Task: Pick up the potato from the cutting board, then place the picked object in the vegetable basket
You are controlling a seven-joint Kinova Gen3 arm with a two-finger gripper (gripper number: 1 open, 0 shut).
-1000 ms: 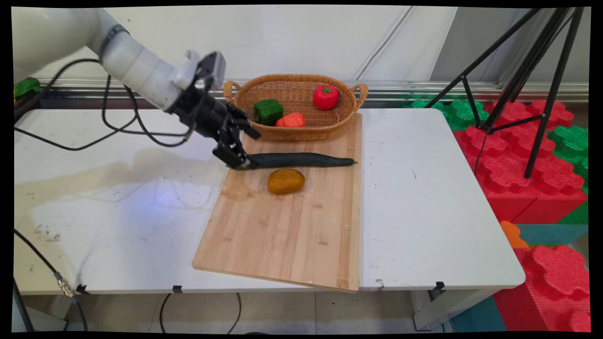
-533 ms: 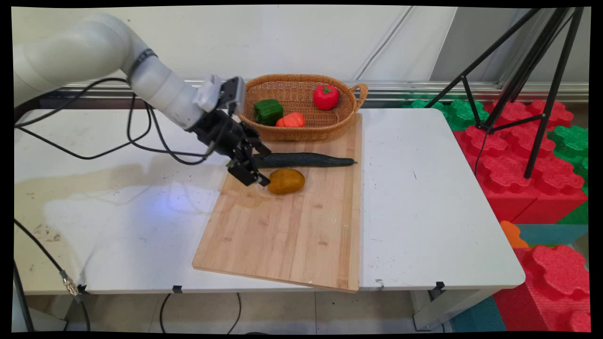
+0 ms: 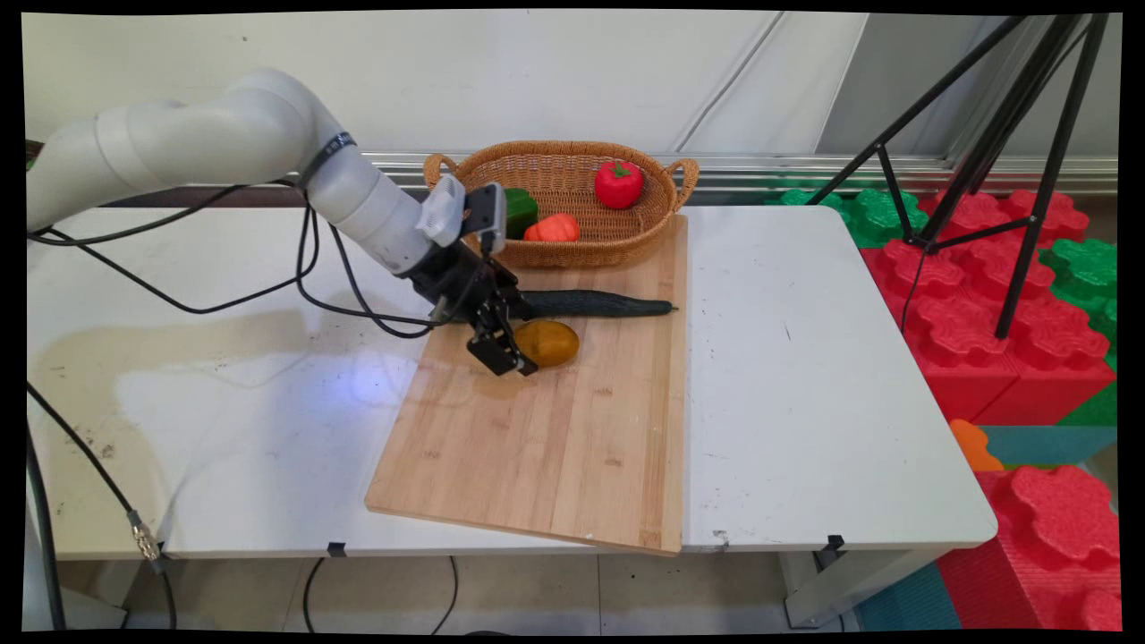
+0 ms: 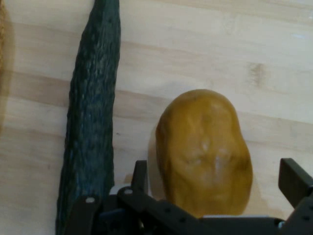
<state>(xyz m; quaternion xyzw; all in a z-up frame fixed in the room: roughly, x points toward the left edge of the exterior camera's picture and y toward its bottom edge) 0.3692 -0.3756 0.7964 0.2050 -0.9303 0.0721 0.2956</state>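
A brown potato (image 3: 547,343) (image 4: 204,151) lies on the wooden cutting board (image 3: 546,438), just in front of a long dark green cucumber (image 3: 595,304) (image 4: 92,122). My gripper (image 3: 512,344) (image 4: 217,181) is low over the board at the potato's left end. It is open, and in the hand view the potato's near end sits between the two fingers (image 4: 141,177) with a gap on each side. The cucumber lies outside the left finger.
A wicker basket (image 3: 581,250) at the board's far end holds a green pepper (image 3: 520,209), an orange vegetable (image 3: 553,229) and a red one (image 3: 618,183). A black tripod (image 3: 1002,143) and red and green foam blocks (image 3: 984,304) stand right of the table. Black cables (image 3: 250,286) hang from the arm.
The gripper has left the cucumber's left end and moved nearer and to the right, down to the potato's left end. The cucumber and potato have stayed in place.
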